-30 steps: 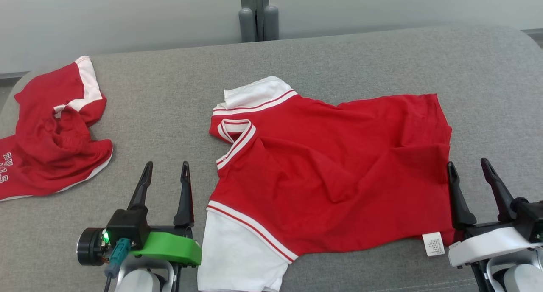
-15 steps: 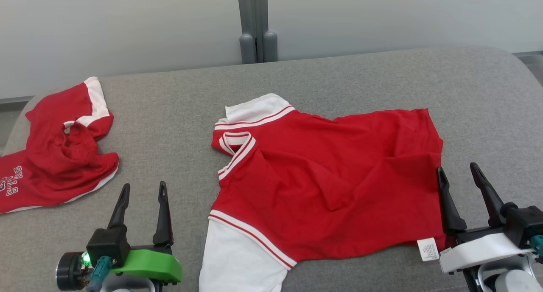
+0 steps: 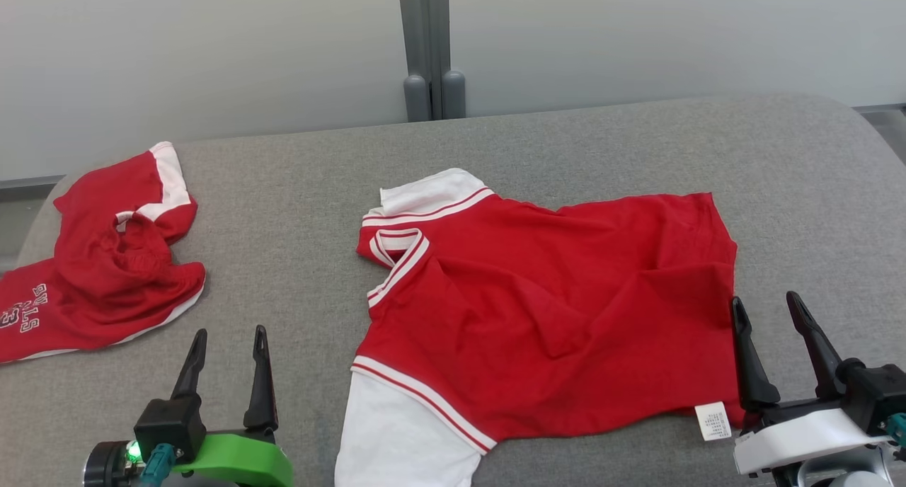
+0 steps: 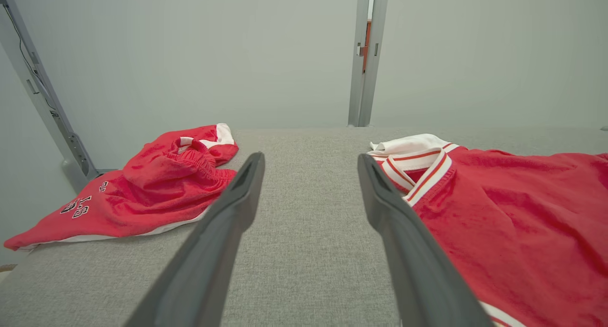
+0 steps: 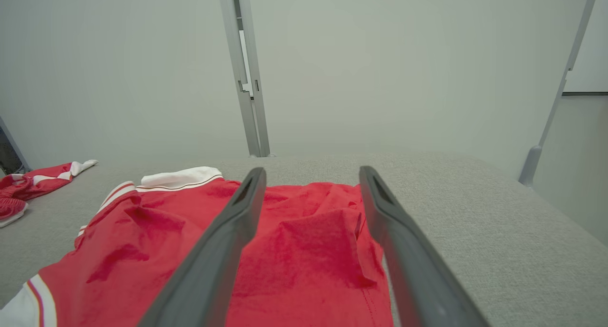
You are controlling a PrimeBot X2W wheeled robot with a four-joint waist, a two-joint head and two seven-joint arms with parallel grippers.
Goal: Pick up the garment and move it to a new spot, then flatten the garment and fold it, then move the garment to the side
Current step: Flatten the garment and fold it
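The red garment [image 3: 552, 310] lies spread out, with some wrinkles, on the grey padded surface [image 3: 601, 140], near the middle and a little to the right. Its striped collar [image 3: 396, 250] points to the left. The far sleeve [image 3: 432, 190] is white, and the near sleeve [image 3: 396, 437], also white, reaches toward the near edge. A small white label [image 3: 713, 422] shows at the near right corner of the hem.

The left gripper [image 3: 231, 330] is at the near left, over bare surface between the two pieces of clothing. Its fingers stand apart and hold nothing. The right gripper [image 3: 765, 297] is at the near right, just beside the hem. Its fingers are also wide apart and empty, and one of them is over the edge of the cloth.

A second red garment [image 3: 106, 274], crumpled and with white letters, lies at the far left, well apart from the first.
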